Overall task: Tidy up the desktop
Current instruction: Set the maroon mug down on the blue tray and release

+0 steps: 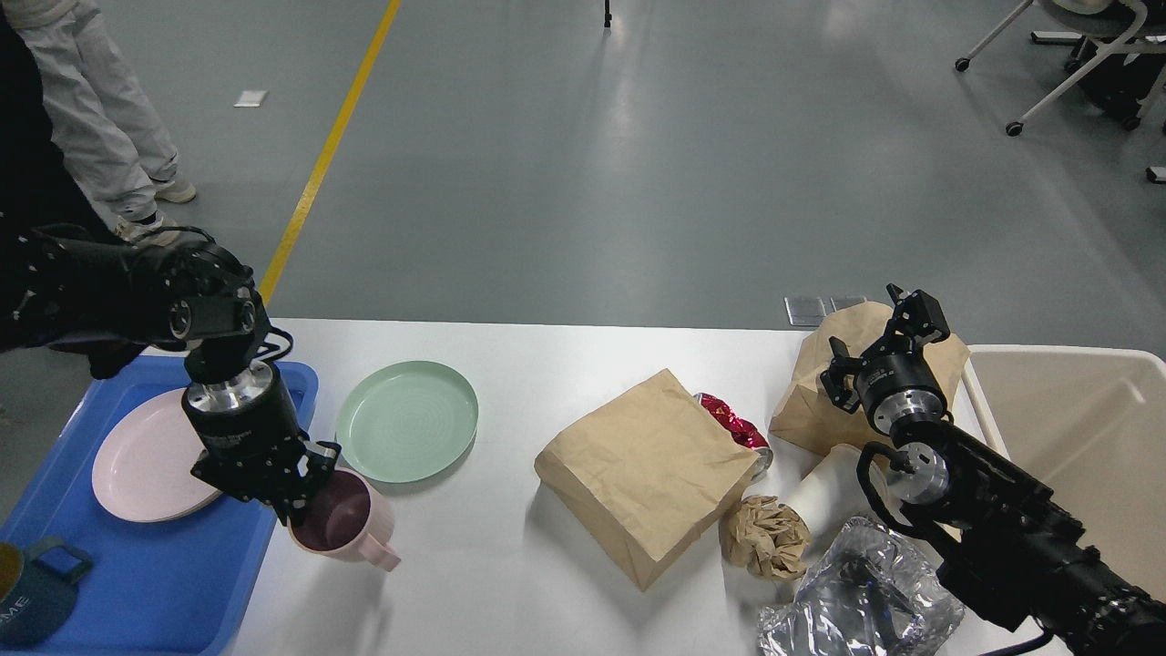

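The white desktop spans the view. My left gripper points down at the desktop's left, shut on the rim of a pink mug, which is tilted beside the blue tray. A pink plate and a dark blue mug are in the tray. A green plate lies on the desktop. My right gripper is open over a brown paper bag at the back right.
A larger brown paper bag lies mid-table with a crushed red can behind it. A crumpled paper ball, a white cup and clear plastic wrap lie near the front right. A beige bin stands at the right. A person stands at the far left.
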You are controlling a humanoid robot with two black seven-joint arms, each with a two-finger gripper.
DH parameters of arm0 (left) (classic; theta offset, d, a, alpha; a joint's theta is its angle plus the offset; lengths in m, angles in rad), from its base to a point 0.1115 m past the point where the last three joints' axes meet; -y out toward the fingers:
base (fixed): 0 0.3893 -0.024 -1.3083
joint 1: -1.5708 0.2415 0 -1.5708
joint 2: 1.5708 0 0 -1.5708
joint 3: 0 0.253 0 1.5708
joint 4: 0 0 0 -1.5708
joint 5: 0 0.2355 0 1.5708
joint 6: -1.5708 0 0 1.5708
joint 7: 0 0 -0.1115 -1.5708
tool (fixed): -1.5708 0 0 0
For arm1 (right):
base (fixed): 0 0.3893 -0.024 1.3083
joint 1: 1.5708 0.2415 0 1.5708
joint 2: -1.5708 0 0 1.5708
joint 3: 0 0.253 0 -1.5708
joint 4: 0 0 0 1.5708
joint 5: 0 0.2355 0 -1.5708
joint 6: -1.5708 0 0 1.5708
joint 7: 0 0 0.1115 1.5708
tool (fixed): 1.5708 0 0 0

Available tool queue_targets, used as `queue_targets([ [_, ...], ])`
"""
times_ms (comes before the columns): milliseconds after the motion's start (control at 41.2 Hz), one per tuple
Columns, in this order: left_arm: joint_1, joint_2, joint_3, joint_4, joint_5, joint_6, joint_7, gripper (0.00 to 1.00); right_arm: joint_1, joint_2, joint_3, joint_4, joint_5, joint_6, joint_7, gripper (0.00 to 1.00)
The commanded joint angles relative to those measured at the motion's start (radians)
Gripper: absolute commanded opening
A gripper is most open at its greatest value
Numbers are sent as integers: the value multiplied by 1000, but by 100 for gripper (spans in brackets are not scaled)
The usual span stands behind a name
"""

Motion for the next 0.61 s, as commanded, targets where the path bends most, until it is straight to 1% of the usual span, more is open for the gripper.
queue_targets([
  [0,-13,91,16,-4,9,0,5,0,0,0,0,0,-1,0,0,100],
  [316,8,310,65,2,12,0,10,0,0,0,0,0,1,0,0,100],
  [413,44,341,68,10,13,0,10,0,0,0,0,0,-1,0,0,100],
  [583,108,352,67,51,12,0,7,0,0,0,0,0,1,0,0,100],
])
